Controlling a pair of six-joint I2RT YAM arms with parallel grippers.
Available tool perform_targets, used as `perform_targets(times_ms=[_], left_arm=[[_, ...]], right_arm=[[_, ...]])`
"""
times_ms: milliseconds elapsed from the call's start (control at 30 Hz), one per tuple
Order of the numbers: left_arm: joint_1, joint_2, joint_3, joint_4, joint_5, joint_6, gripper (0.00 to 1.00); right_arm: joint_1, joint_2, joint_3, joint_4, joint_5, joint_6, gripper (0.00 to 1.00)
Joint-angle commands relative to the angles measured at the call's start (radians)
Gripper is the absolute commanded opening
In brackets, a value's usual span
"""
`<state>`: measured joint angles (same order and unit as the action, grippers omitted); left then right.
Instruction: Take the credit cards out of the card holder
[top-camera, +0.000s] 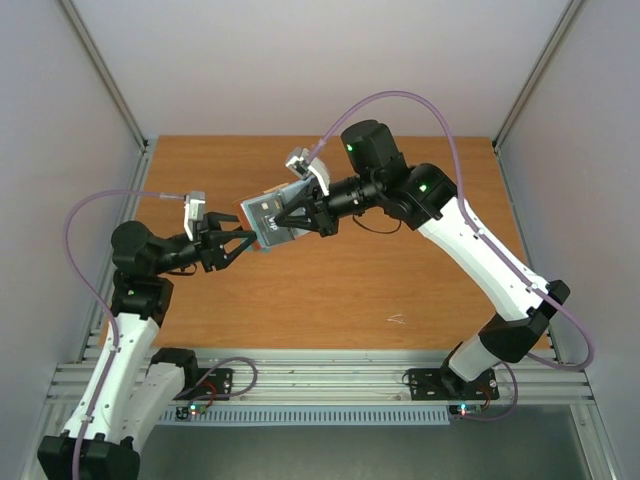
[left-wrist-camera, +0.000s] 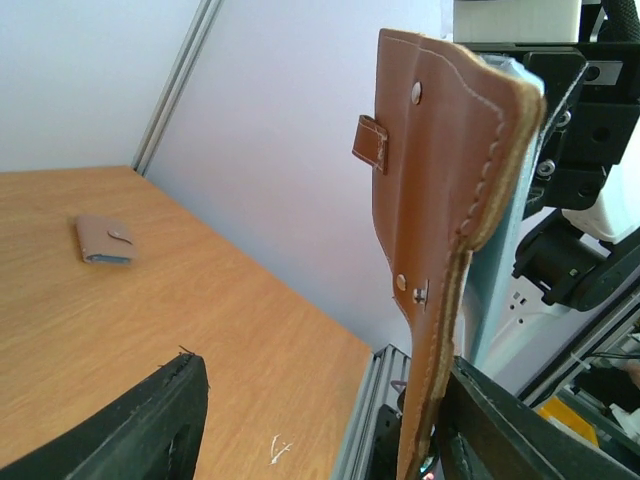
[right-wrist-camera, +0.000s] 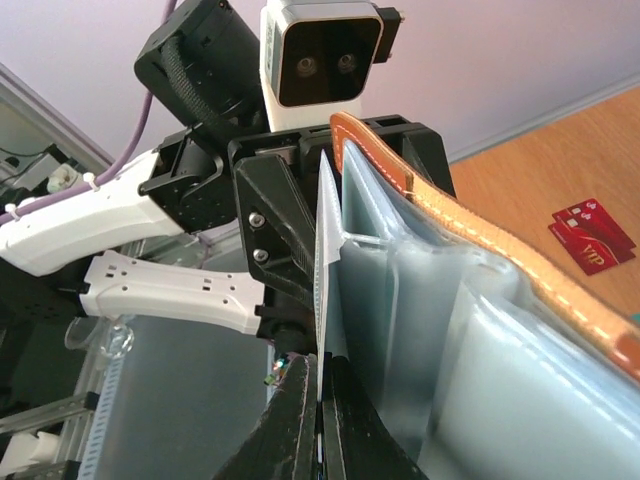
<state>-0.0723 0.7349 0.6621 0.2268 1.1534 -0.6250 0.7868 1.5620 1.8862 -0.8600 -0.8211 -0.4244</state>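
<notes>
The card holder (top-camera: 272, 222) is a tan-brown leather wallet with a snap tab and clear sleeves, held up in the air over the table. My right gripper (top-camera: 296, 214) is shut on it, its fingertips (right-wrist-camera: 300, 420) pinching a thin pale sleeve (right-wrist-camera: 325, 250). A dark card with white markings (top-camera: 263, 215) shows in the holder. My left gripper (top-camera: 240, 243) is open; the holder's leather back (left-wrist-camera: 440, 200) stands between its fingers, its lower edge beside the right finger (left-wrist-camera: 520, 430). Two red credit cards (right-wrist-camera: 590, 238) lie on the table.
A small taupe pouch with a snap tab (left-wrist-camera: 105, 240) lies on the wooden table (top-camera: 330, 290) toward the far side. White scratch marks (top-camera: 397, 320) sit near the front edge. Grey walls close the table in on three sides.
</notes>
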Motion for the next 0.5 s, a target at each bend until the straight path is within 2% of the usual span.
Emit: perform_targets(times_ms=[0,100,167,467], left_arm=[[-0.016,0.010,-0.016,0.067,-0.045,-0.009,0.61],[-0.018,0.012,-0.017,0.065,-0.048,-0.004,0.54],[-0.018,0.011,-0.018,0.065,-0.049,-0.004,0.54],[-0.018,0.012,-0.025,0.105,-0.032,-0.016,0.73]], right_arm=[[0.019,0.029,0.035,0.031,-0.043,0.012,0.01],[0.022,0.038,0.039,0.036,-0.053,0.012,0.01],[0.023,0.039,0.039,0.037,-0.056,0.012,0.01],[0.023,0.037,0.038,0.039,-0.059,0.005,0.01]])
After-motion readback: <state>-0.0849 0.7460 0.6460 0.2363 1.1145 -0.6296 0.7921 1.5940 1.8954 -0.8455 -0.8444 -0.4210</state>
